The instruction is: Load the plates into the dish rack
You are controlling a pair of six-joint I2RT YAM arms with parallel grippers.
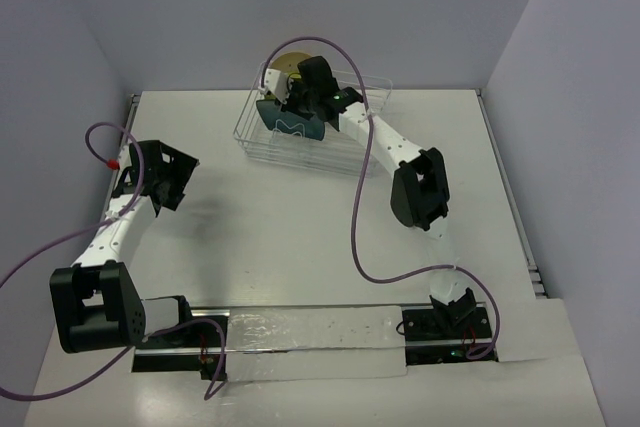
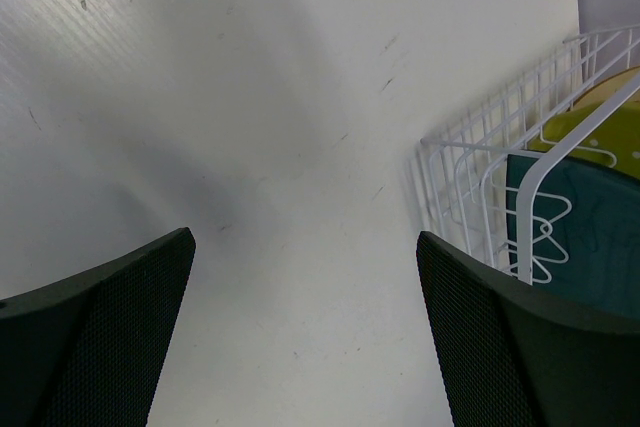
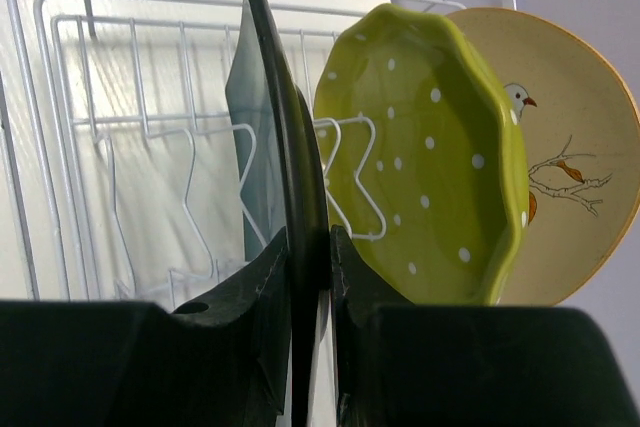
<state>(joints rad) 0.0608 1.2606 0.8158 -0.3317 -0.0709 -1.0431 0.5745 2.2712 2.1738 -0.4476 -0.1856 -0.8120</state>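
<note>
Dish rack (image 1: 345,155) on the table's (image 1: 300,237) far side holds three plates on edge: beige plate (image 3: 570,147), then lime-green plate (image 3: 430,147), then dark teal plate (image 3: 252,137). Right gripper (image 3: 310,247) pinches the teal plate's rim between narrow jaws. Left gripper (image 2: 305,277) hovers wide open over the table, left of the rack.

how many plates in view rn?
3, all upright in the dish rack: beige plate farthest, lime-green plate middle, teal plate nearest, pinched by the right end effector. None looks hidden.
</note>
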